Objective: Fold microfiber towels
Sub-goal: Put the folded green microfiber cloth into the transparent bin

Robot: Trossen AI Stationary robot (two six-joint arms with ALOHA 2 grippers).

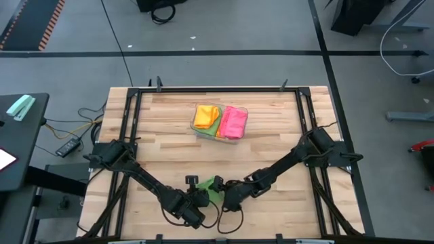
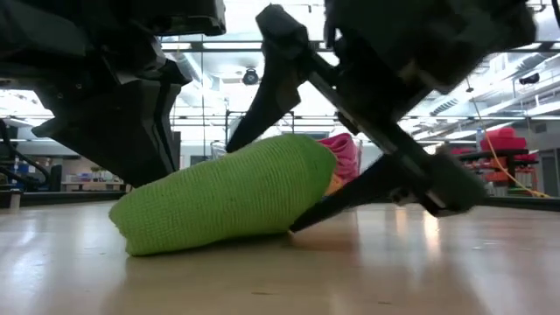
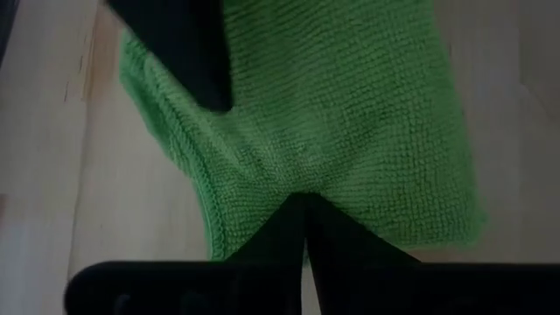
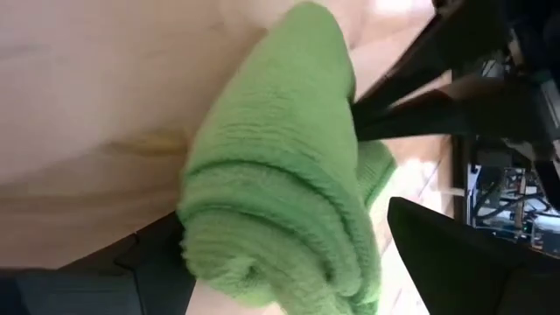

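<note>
A green microfiber towel (image 1: 215,184), folded into a thick bundle (image 4: 280,175), lies on the wooden table near its front edge. My left gripper (image 1: 203,196) is shut on the towel's side toward the table's left (image 3: 306,206). My right gripper (image 1: 229,195) is open, and its two fingers stand on either side of the bundle's other end (image 4: 280,236). In the low view one right finger (image 2: 271,79) reaches over the towel (image 2: 227,192) and the other (image 2: 367,188) runs low beside its end. My left gripper has its two shut fingertips at the green towel's surface, coming slanting down from the table's near left. How many layers it has cannot be told. The towel rests on the table. Whether my right gripper's open fingers touch the towel, I cannot tell.
A clear plastic tray (image 1: 239,137) stands at the far middle of the table and holds folded orange (image 1: 205,115), green (image 1: 215,126) and pink (image 1: 234,122) towels. Bare wood lies to the left and right of the arms. A black frame runs around the table's edges.
</note>
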